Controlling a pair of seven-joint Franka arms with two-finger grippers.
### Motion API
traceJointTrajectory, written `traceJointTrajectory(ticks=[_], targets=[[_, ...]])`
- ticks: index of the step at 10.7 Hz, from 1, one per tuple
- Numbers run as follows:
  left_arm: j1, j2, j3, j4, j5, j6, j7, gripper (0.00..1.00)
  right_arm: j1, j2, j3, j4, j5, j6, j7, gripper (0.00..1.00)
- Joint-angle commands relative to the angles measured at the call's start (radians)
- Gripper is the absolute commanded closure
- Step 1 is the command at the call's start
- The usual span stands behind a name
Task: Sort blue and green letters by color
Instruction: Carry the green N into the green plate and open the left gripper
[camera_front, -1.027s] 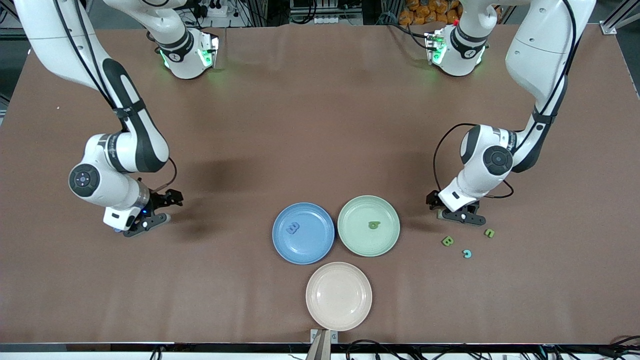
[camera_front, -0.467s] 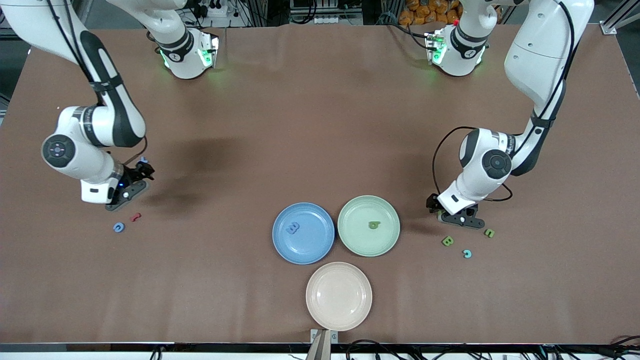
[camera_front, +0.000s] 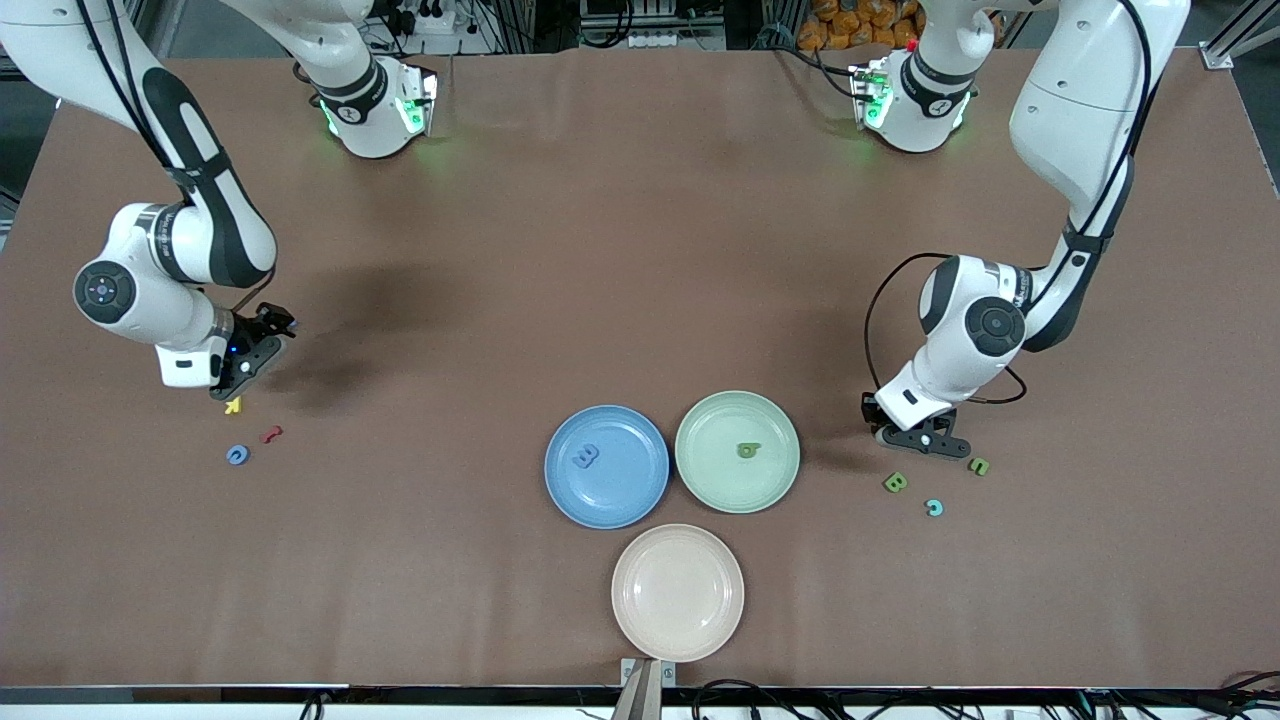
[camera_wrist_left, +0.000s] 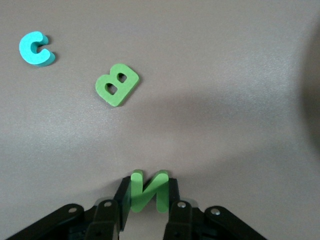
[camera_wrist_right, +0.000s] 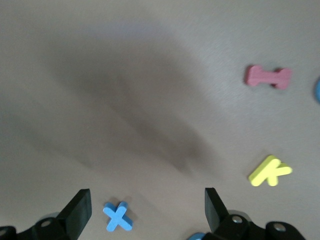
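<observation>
1. At the right arm's end of the table, the right gripper (camera_front: 247, 362) hangs with its fingers (camera_wrist_right: 77, 210) spread wide and nothing between them. In the right wrist view a blue X (camera_wrist_right: 118, 216) lies flat on the table within that gap, closer to one finger than the other.
2. Near it lie a yellow k (camera_front: 233, 405), a red piece (camera_front: 270, 434) and a round blue letter (camera_front: 238, 455). The round blue letter is the nearest of the three to the front camera.
3. In the middle, the blue plate (camera_front: 640, 500) holds one blue letter (camera_front: 586, 456). The green plate (camera_front: 775, 480) beside it holds one green letter (camera_front: 748, 450). The pink plate (camera_front: 678, 640), nearer to the camera, holds nothing.
4. At the left arm's end, the left gripper (camera_wrist_left: 148, 194) is low at the table and clamped on a green N (camera_wrist_left: 147, 189), with one finger on each outer stroke. Whether the N has left the table I cannot tell.
5. Lying loose near it are a green B (camera_front: 895, 483), a light blue C (camera_front: 934, 508) and a small green letter (camera_front: 979, 466).
6. The next move probably depends on where the green plate lies. From the left gripper it is toward the right arm's end, at about the same depth, and the left arm is by far the nearer one. A lift and a sideways carry over the plate's rim should be enough.
</observation>
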Motion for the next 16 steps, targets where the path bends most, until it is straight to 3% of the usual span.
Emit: traceJointTrajectory(ticks=[1, 2, 5, 10, 12, 16], targets=[[-0.004, 0.006, 0.0, 0.0, 0.025, 0.0, -0.006, 0.83, -0.063, -0.025, 0.019, -0.054, -0.01, 0.047, -0.161, 0.0], [-0.004, -0.012, 0.003, 0.009, 0.025, -0.028, -0.006, 0.83, -0.085, -0.028, 0.019, -0.079, -0.008, 0.076, -0.209, 0.0], [-0.013, -0.061, 0.002, 0.148, 0.008, -0.328, -0.025, 0.87, -0.114, -0.052, 0.021, -0.152, -0.008, 0.139, -0.243, 0.0], [-0.146, -0.034, -0.003, 0.257, -0.006, -0.407, -0.313, 0.86, -0.114, -0.112, 0.021, -0.241, -0.004, 0.179, -0.24, 0.0], [-0.215, 0.007, 0.006, 0.336, -0.059, -0.45, -0.401, 0.86, -0.116, -0.112, 0.02, -0.281, -0.004, 0.263, -0.237, 0.0], [-0.289, 0.11, 0.006, 0.461, -0.081, -0.453, -0.603, 0.86, -0.139, -0.095, 0.021, -0.298, -0.004, 0.297, -0.237, 0.0]])
